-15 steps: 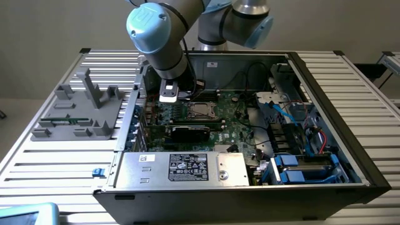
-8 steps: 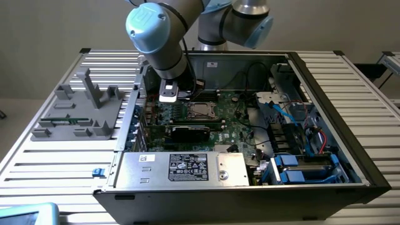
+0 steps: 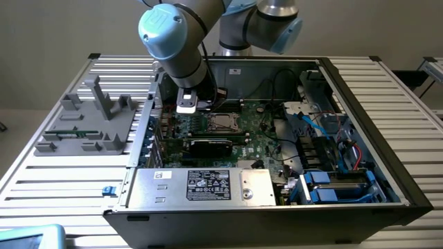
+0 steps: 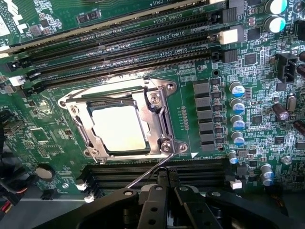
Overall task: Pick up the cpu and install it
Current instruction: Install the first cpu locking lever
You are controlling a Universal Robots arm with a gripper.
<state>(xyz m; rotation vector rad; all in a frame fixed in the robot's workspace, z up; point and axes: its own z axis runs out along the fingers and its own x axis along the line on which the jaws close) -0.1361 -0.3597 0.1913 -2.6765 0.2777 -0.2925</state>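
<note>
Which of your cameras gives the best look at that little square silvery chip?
The wrist view. There the small flat silvery square cpu lies large and plain inside its metal socket frame. In the exterior view it is just a tiny pale square within the open computer case.

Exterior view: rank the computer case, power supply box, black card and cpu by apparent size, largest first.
1. computer case
2. power supply box
3. black card
4. cpu, seated in its socket, clearly smallest
</note>
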